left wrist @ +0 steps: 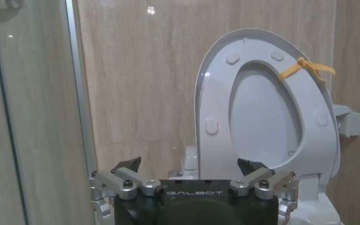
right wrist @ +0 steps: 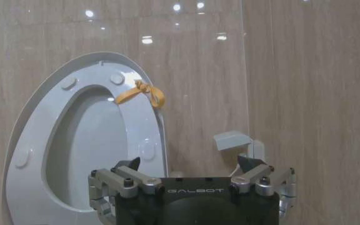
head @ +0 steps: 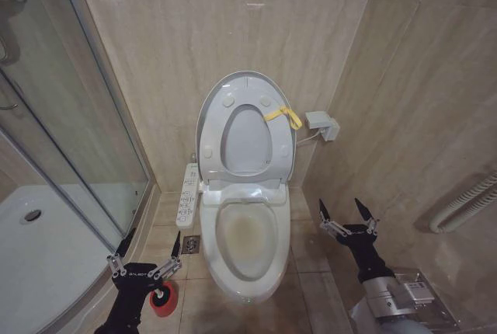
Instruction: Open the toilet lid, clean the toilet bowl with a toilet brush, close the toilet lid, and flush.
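Left gripper held spread over toilet brush; red holder risked being tipped by off-centre descent. Right gripper spread, idle.

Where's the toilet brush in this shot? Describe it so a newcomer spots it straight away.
Start at the toilet bowl in the middle of the floor, lid raised against the wall. Look to the floor on the robot's left of the bowl, near the shower tray. There sits the toilet brush, just beneath the open left gripper: its round red holder is the only red thing around.
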Motion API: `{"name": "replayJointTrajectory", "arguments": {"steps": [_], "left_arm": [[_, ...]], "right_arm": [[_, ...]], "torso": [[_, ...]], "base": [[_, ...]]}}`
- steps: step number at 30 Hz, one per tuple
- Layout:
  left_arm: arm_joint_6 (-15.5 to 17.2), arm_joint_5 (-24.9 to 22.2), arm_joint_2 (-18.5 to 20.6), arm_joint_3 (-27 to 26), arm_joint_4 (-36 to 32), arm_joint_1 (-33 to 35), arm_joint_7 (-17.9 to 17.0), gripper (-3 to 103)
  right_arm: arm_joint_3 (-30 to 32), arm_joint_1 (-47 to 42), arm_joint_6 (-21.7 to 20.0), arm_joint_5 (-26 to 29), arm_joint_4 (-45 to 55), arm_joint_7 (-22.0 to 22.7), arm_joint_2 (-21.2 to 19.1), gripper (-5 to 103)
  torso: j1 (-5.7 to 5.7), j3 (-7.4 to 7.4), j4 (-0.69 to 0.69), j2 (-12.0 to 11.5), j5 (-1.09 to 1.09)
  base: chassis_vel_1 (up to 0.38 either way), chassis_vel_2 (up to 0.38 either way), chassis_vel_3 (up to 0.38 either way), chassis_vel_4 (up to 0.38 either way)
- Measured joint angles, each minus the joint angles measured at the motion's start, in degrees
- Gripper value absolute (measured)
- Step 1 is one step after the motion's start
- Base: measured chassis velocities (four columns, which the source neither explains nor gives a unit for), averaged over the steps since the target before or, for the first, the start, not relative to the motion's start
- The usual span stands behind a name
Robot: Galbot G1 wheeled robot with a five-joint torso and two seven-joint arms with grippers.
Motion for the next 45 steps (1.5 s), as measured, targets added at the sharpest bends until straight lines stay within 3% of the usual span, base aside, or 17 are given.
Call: {"name": "replayJointTrajectory", "arguments": {"steps": [45], "left_arm": [[0.01,0.00,0.00,0.00,-0.01,0.00,-0.01,100]], "right_arm": [[0.00,0.00,0.00,0.00,0.00,0.00,0.00,100]], "torso": [[0.00,0.00,0.00,0.00,0.00]], "base": [[0.000,0.000,0.000,0.000]]}}
